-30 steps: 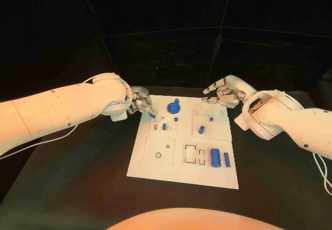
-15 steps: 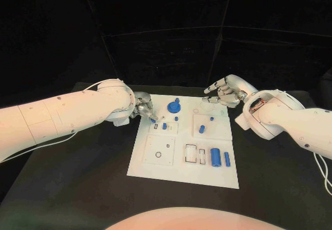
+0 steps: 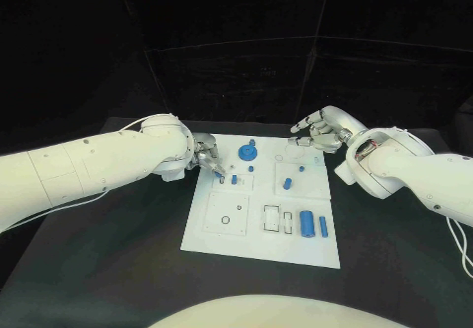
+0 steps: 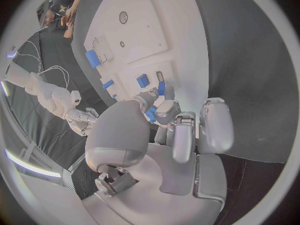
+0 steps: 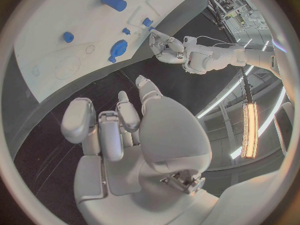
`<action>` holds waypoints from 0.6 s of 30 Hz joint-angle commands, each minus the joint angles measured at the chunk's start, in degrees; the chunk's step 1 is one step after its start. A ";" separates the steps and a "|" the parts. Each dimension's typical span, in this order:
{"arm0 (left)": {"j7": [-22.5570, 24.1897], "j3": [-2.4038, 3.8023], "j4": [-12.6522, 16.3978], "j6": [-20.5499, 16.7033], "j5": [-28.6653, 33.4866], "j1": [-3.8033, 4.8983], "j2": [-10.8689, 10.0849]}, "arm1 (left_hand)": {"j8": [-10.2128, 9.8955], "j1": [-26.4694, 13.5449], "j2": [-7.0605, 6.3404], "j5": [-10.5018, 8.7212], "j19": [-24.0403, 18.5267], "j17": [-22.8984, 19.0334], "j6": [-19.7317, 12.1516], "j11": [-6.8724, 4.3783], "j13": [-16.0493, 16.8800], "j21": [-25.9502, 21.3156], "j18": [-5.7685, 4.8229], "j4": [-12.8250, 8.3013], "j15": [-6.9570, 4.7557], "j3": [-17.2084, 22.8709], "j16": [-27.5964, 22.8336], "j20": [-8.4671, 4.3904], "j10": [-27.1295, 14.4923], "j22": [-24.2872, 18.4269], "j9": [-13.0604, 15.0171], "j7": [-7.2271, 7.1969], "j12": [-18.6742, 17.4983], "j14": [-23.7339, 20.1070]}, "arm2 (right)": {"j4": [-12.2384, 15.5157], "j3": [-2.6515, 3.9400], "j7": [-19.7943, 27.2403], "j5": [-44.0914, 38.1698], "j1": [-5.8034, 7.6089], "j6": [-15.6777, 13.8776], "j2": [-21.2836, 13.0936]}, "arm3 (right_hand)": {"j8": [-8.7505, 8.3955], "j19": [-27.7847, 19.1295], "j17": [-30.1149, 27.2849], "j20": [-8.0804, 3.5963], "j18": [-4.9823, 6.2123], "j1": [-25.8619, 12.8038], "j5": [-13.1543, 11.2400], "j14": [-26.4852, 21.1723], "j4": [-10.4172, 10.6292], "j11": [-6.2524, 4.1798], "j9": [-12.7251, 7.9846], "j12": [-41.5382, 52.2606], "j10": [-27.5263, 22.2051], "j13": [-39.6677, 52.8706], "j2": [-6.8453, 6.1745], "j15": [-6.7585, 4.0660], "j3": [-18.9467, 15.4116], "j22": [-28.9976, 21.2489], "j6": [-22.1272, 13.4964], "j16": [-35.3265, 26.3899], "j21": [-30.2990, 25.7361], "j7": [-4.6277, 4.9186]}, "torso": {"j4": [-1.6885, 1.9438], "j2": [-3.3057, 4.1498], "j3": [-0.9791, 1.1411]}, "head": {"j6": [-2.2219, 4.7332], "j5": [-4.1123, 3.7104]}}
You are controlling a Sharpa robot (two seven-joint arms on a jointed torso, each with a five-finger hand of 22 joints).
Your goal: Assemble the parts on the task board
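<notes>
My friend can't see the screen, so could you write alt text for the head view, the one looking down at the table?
A white task board lies on a black table, small blue parts scattered over it. The robot's left hand pinches a small blue part over the board's far left corner. Its right hand hovers, holding nothing, at the far right edge.

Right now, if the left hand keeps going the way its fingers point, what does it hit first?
Likely the white plate at the empty slot beside the small upright blue peg in the task board; the left hand pinches a blue part just short of it. Depth is unclear.

Two smooth white arms, a thin white cable along each, end in silver hands with rounded metal fingers (image 4: 215, 125).
</notes>
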 commanded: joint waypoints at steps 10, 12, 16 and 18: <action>-0.52 -0.08 0.39 2.23 -0.63 -0.02 0.31 | 0.35 0.35 0.00 0.12 0.27 15.09 0.01 0.02 0.11 0.19 -0.20 -5.67 -0.35 6.14 0.18 0.00 0.46 -0.01 0.14 -0.28 0.29 5.96 | -0.04 0.03 0.19 0.13 0.11 -0.32 0.11 | 0.39 -0.43 3.51 -0.15 -0.12 0.15 0.19 3.45 0.13 -0.37 -0.08 -0.12 -0.04 -0.03 0.50 -0.32 0.28 -0.05 0.28 -0.34 -0.18 0.07 | 0.02 -0.01 0.02 | -0.04 -0.11; -0.53 -0.17 0.41 2.45 -0.63 -0.03 0.36 | 0.40 0.26 -0.02 0.11 0.26 15.09 0.02 0.02 0.12 0.16 -0.20 -5.63 -0.35 6.23 0.18 0.00 0.48 -0.03 0.17 -0.28 0.29 5.96 | -0.05 0.03 0.18 0.13 0.11 -0.30 0.13 | 0.39 -0.43 3.51 -0.15 -0.12 0.15 0.19 3.45 0.13 -0.37 -0.08 -0.12 -0.04 -0.03 0.50 -0.32 0.28 -0.05 0.28 -0.34 -0.18 0.07 | 0.02 0.01 0.01 | -0.10 -0.11; -0.56 -0.55 0.53 2.92 -0.63 -0.04 0.37 | 0.40 0.25 -0.02 0.11 0.26 15.09 0.02 0.02 0.12 0.16 -0.20 -5.63 -0.35 6.24 0.18 0.00 0.49 -0.03 0.17 -0.28 0.29 5.96 | -0.08 0.03 0.18 0.13 0.11 -0.27 0.16 | 0.39 -0.43 3.51 -0.15 -0.12 0.15 0.19 3.45 0.13 -0.37 -0.08 -0.12 -0.04 -0.03 0.50 -0.32 0.28 -0.05 0.28 -0.34 -0.18 0.07 | 0.01 -0.01 0.03 | -0.13 -0.13; -0.58 -0.71 0.59 3.17 -0.63 -0.05 0.39 | 0.40 0.25 -0.02 0.11 0.26 15.09 0.02 0.02 0.12 0.16 -0.20 -5.63 -0.35 6.24 0.18 0.00 0.49 -0.03 0.17 -0.28 0.29 5.96 | -0.06 0.03 0.19 0.13 0.11 -0.25 0.16 | 0.39 -0.43 3.51 -0.15 -0.12 0.15 0.19 3.45 0.13 -0.37 -0.08 -0.12 -0.04 -0.03 0.50 -0.32 0.28 -0.05 0.28 -0.34 -0.18 0.07 | 0.01 -0.01 0.02 | -0.15 -0.11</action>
